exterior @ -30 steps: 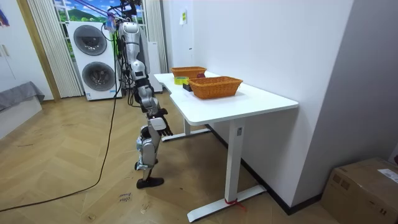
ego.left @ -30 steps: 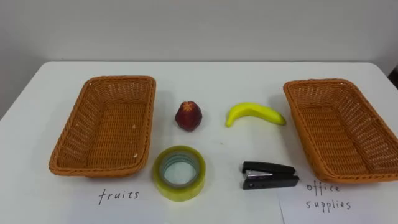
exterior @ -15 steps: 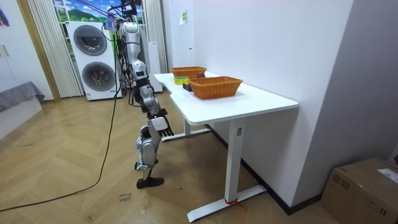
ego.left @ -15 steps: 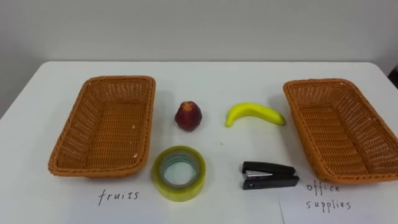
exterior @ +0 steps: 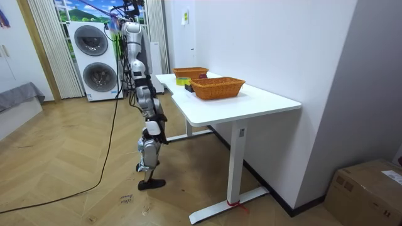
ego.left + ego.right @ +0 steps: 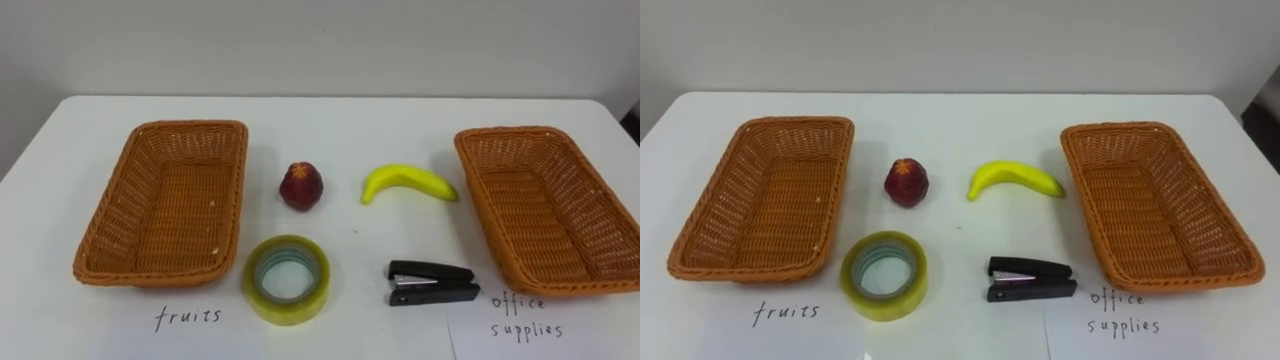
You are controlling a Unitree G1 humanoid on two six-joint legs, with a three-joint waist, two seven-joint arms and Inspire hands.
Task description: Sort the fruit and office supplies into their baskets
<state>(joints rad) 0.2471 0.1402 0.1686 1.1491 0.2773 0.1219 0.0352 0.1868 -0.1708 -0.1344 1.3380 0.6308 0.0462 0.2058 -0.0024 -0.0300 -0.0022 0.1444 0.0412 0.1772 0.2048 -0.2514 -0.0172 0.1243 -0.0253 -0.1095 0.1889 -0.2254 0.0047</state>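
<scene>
A red fruit [image 6: 302,186] and a yellow banana [image 6: 408,183] lie on the white table [image 6: 340,115] between two wicker baskets. Nearer me lie a yellowish tape roll [image 6: 286,279] and a black stapler [image 6: 432,282]. The left basket [image 6: 165,205] has a handwritten "fruits" note [image 6: 187,317] in front of it. The right basket [image 6: 545,205] has an "office supplies" note [image 6: 525,316]. Both baskets hold nothing. In the room view I stand at the table's long side, my right hand [image 5: 153,127] hanging low by my thigh, below the tabletop.
The table's far edge runs along a white wall. In the room view two stacked washing machines [image 5: 94,59] stand behind me and a cardboard box [image 5: 367,188] sits on the floor at the room view's right.
In the room view my right hand has swung in closer to my leg. The eye view has shifted very slightly; the things on the table lie as before.
</scene>
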